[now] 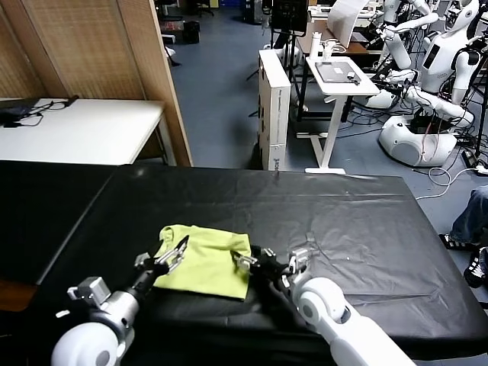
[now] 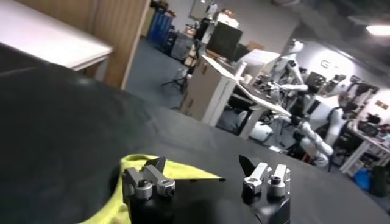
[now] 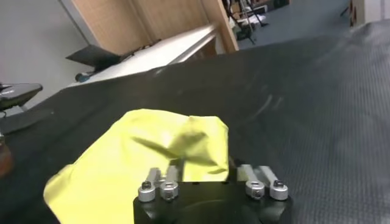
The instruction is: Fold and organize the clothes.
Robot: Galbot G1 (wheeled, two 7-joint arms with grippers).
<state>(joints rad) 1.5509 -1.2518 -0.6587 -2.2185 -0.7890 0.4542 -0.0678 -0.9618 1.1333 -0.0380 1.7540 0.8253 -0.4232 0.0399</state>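
Black-clothed tabletop (image 1: 366,229) carries the folded T-shirt (image 1: 204,259); right tool (image 1: 245,263) still open, closing at its edge, left tool (image 1: 171,258) spread wide over it.

T-shirt (image 1: 204,259): thin, soft lime-green cloth, matt, lightly creased.
Bench cover (image 1: 343,229): black sheet, finely textured, faint sheen, wrinkled in places.
Left tool (image 1: 171,257): dark fingers, bright metal screws and brackets.
Right tool (image 1: 245,263): black body, polished metal fittings.
Robot forearms (image 1: 324,301): smooth, glossy white plastic.
Partition (image 1: 91,46): wood frame, woven panel.
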